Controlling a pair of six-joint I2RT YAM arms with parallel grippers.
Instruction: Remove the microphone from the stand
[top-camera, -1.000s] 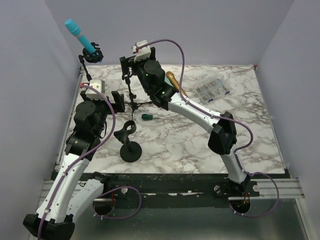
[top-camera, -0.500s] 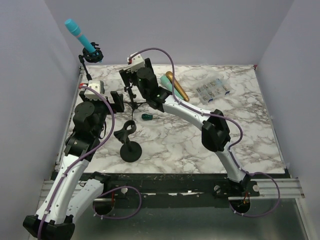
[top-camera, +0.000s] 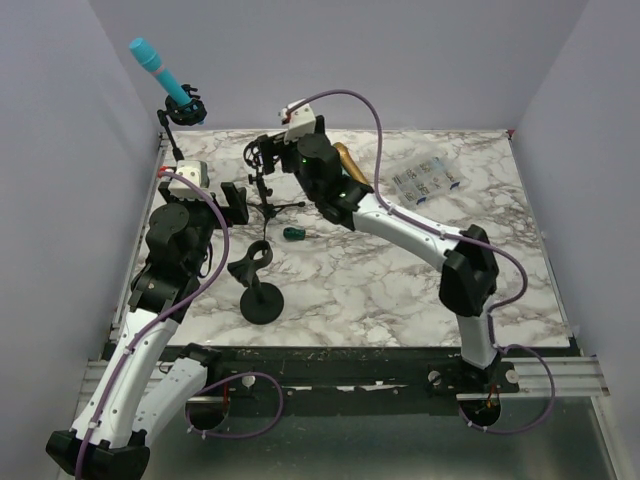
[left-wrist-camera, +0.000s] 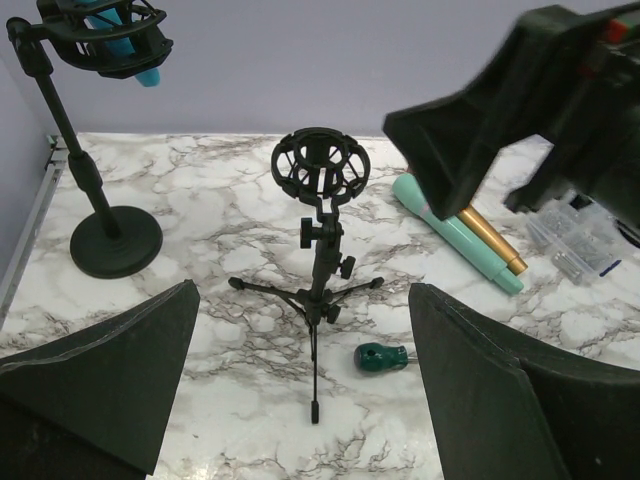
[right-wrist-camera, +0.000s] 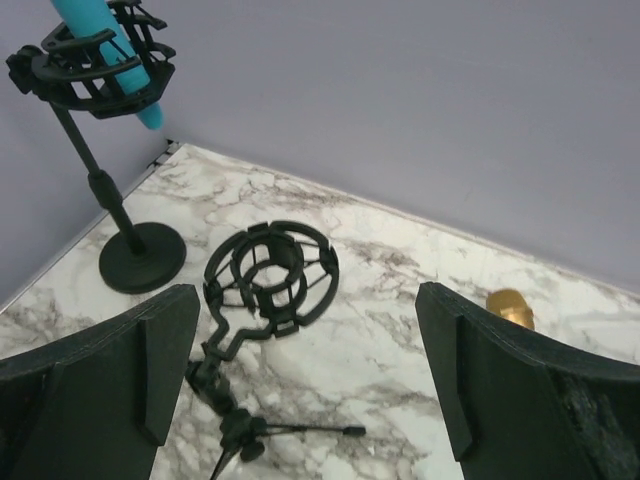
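Right gripper (right-wrist-camera: 305, 340) swung rightward, fingers spread above the tripod mount (right-wrist-camera: 270, 272); left gripper (left-wrist-camera: 305, 385) gaped too; microphone (top-camera: 160, 68) sat in its stand (top-camera: 186, 110).

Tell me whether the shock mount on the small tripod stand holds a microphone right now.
No: the shock mount on the tripod stand is an empty ring with nothing seated inside it.

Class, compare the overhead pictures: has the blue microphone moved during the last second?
No. The blue microphone remains in the cradle of the tall stand, at the same spot above the back-left corner of the table in the overhead view.
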